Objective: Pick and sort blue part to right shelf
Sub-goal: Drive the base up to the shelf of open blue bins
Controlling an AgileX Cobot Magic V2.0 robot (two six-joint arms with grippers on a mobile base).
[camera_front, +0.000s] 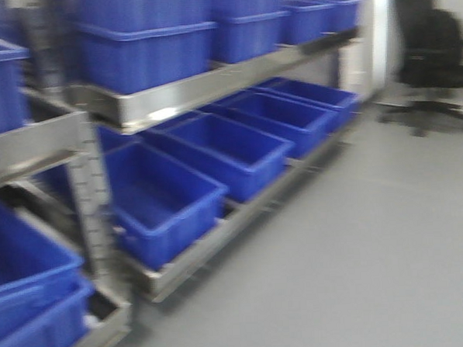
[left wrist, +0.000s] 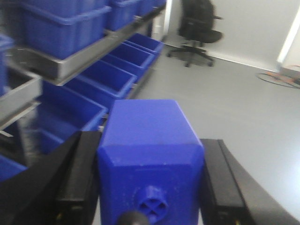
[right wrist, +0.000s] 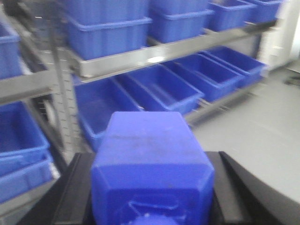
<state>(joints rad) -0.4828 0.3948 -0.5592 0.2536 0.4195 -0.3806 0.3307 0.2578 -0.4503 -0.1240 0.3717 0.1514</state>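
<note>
**Both claws clenched on blue parts**

The left claw (left wrist: 151, 180) grips a blue part (left wrist: 149, 136) squarely between its black jaws. The right claw (right wrist: 150, 187) clamps a second blue part (right wrist: 150, 150) the same way. Ahead stands a metal shelf (camera_front: 204, 85) lined with blue bins (camera_front: 167, 200), all motion-blurred.

Pretty sure this is a warehouse or stockroom: steel racking (camera_front: 211, 85) stacked with rows of open blue bins (camera_front: 230, 154) runs ahead and left of the left gripper (left wrist: 150, 143), bare grey floor (camera_front: 375, 251) underneath, black office chair (left wrist: 196, 26) far out front by a white wall (left wrist: 248, 23).
</note>
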